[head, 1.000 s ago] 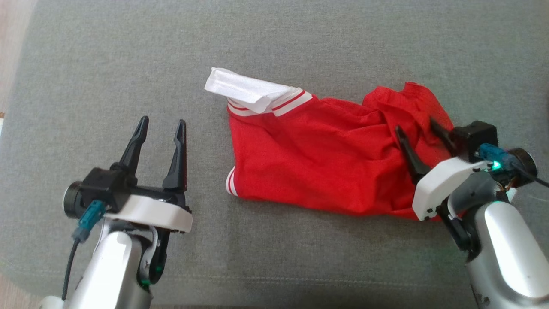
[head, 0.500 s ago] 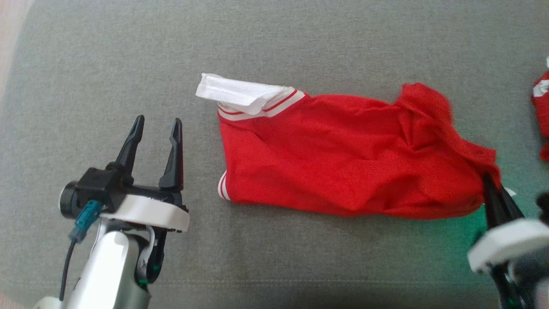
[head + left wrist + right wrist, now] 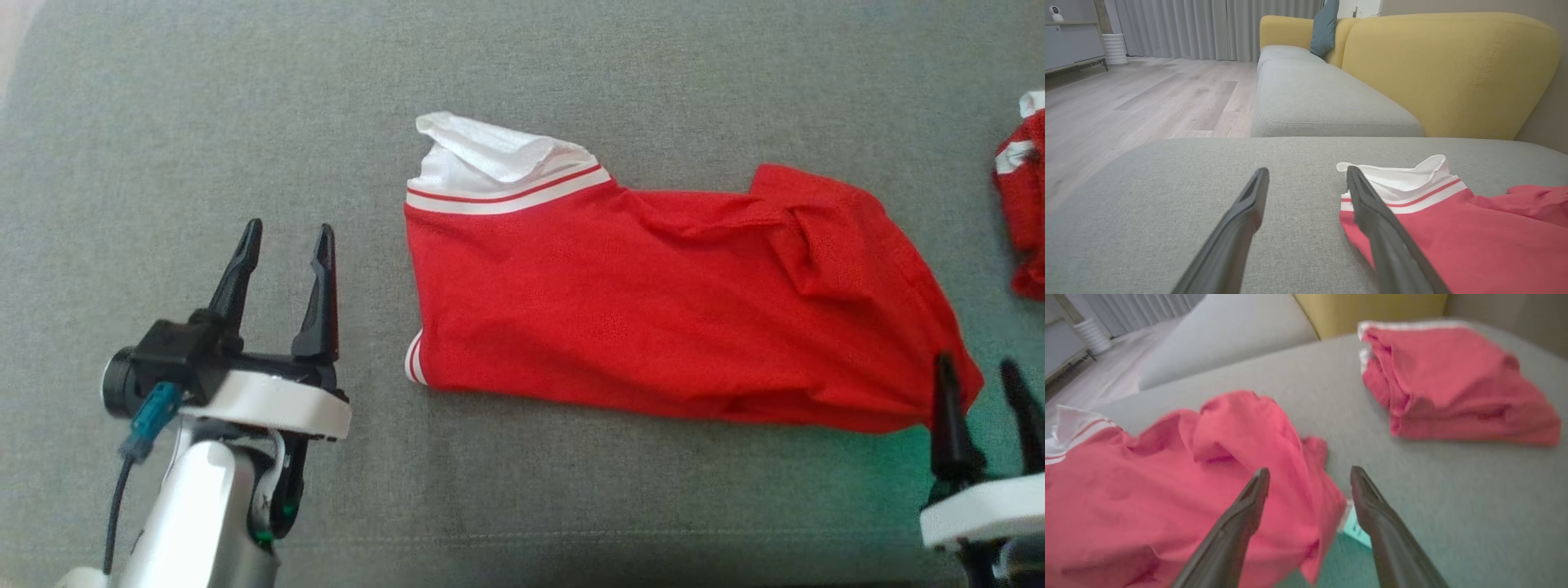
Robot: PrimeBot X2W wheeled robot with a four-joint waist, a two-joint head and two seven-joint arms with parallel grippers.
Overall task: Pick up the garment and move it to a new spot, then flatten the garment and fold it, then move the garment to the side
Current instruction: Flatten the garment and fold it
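The garment [image 3: 653,302] is a red shirt with a white collar and white-striped trim, lying stretched left to right on the grey cushion [image 3: 522,82]. In the left wrist view the garment [image 3: 1453,237] lies just right of my fingers. My left gripper [image 3: 282,245] stands open a little left of the collar end, touching nothing. My right gripper [image 3: 980,380] is open at the garment's lower right corner, its jaws apart with nothing clamped. In the right wrist view the garment [image 3: 1167,490] bunches before my right gripper [image 3: 1308,477], and the corner hangs between the fingers.
A second red garment [image 3: 1453,384], folded, lies on the cushion to the right, seen at the right edge as the folded garment [image 3: 1024,204]. A yellow sofa back [image 3: 1445,69] and wooden floor [image 3: 1126,102] lie beyond the cushion.
My right gripper shut on the garment's right end, drew it out to the lower right and has let go, now open. The garment lies longer and flatter. The camera has shifted slightly.
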